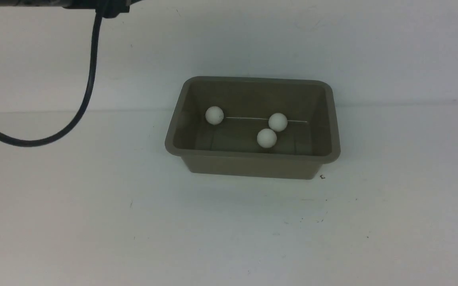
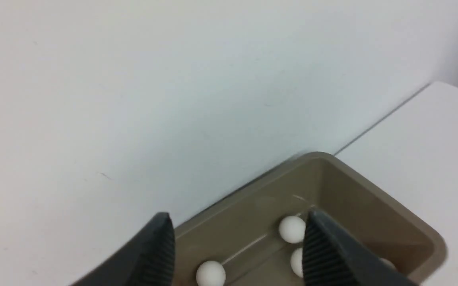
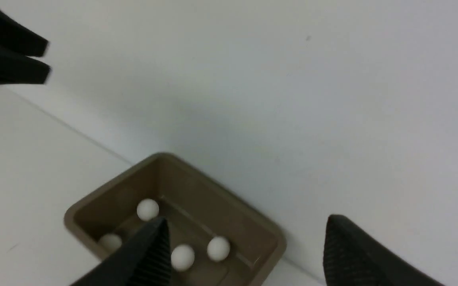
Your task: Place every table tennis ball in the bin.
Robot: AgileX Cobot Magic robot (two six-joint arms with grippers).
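The taupe bin (image 1: 249, 155) stands in the middle of the white table, close to the back wall. In the front view three white table tennis balls lie inside it: one at the left (image 1: 214, 115) and two close together at the right (image 1: 278, 122) (image 1: 266, 138). The right wrist view shows several balls in the bin (image 3: 213, 206), one (image 3: 111, 241) close to a wall. My left gripper (image 2: 239, 216) is open and empty, above and off to the side of the bin (image 2: 344, 194). My right gripper (image 3: 248, 220) is open and empty too. Neither gripper's fingers show in the front view.
A black cable (image 1: 88, 91) hangs in a loop from the left arm at the top left of the front view. In the right wrist view the left gripper's (image 3: 47, 58) black fingers show, raised over the table. A white wall stands just behind the bin.
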